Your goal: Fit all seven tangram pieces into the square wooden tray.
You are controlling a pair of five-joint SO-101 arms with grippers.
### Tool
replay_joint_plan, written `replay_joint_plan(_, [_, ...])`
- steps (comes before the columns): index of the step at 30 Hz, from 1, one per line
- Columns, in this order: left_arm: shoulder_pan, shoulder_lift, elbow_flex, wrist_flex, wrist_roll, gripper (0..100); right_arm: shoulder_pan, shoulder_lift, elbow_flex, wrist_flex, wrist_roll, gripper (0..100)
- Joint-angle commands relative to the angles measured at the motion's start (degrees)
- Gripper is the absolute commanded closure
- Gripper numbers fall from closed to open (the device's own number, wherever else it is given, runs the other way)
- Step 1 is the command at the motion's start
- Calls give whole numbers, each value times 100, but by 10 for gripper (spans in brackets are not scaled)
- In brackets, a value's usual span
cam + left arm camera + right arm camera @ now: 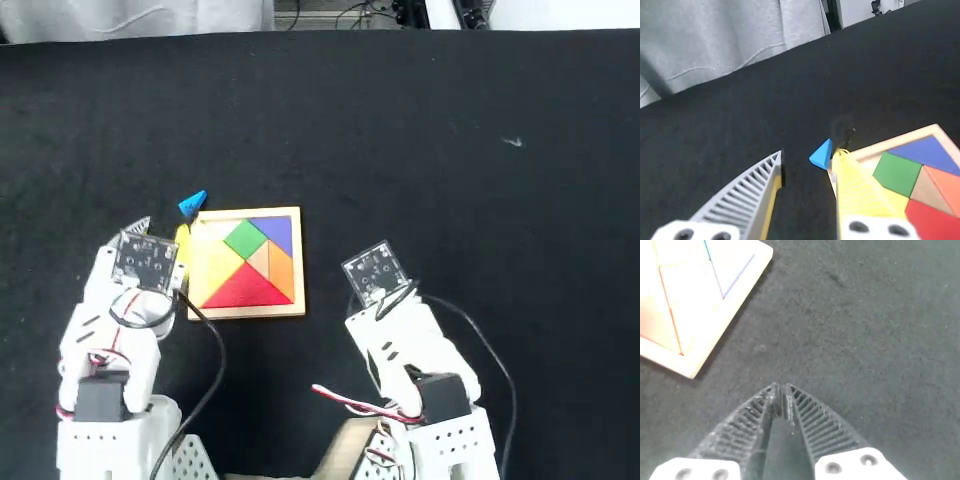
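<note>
Nearest the arms' bases, the right pincer [781, 390] hangs over the black surface [450, 150] with its two dark ribbed fingers pressed together at the tips, nothing between them; it sits just off the near right corner of the square wooden tray [250, 312], whose pale rim [725, 325] shows in its wrist view; on the other side, the left pincer [162, 228] stands spread wide at the tray's left edge, its grey finger [760, 185] out over the bare surface and its yellow finger [855, 185] lying along the tray's left rim [900, 140]; inside the tray lie a red triangle [243, 288] at the near side, a yellow triangle [213, 262] at the left, an orange piece [283, 268] at the right, a tan piece [258, 258] in the middle, a green square [245, 238] beyond it and a dark blue triangle [275, 232] in the far right corner; a patch of bare wood [213, 226] shows in the far left corner; just outside that corner the light blue triangle [193, 204] rests tilted on the surface, right at the yellow finger's tip [821, 154], though whether they touch cannot be told; past the surface's far edge hangs a grey cloth [715, 40].
</note>
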Motion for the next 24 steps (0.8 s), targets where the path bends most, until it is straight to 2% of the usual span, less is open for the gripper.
replay_joint_plan(1, [22, 1785, -1754, 448, -255, 826, -35, -532, -22, 79, 35, 976])
replay_joint_plan(6, [-22, 4800, -3714, 1046, -949, 823, -35, -532, -22, 88, 35, 976])
replay_joint_plan(10, [13, 6804, -5051, 1257, -985, 757, -35, -532, -22, 88, 44, 976])
replay_joint_plan(13, [-4, 8105, -5877, 1222, -1011, 750, -35, -532, -22, 88, 44, 976])
replay_joint_plan(16, [13, 9213, -6563, 1204, -1055, 750, -35, -532, -22, 88, 44, 976])
replay_joint_plan(19, [13, 10110, -7134, 1213, -1477, 750, -35, -532, -22, 88, 44, 976])
replay_joint_plan(24, [-31, 11015, -7899, 1073, -1547, 751, -35, -532, -22, 79, 44, 976])
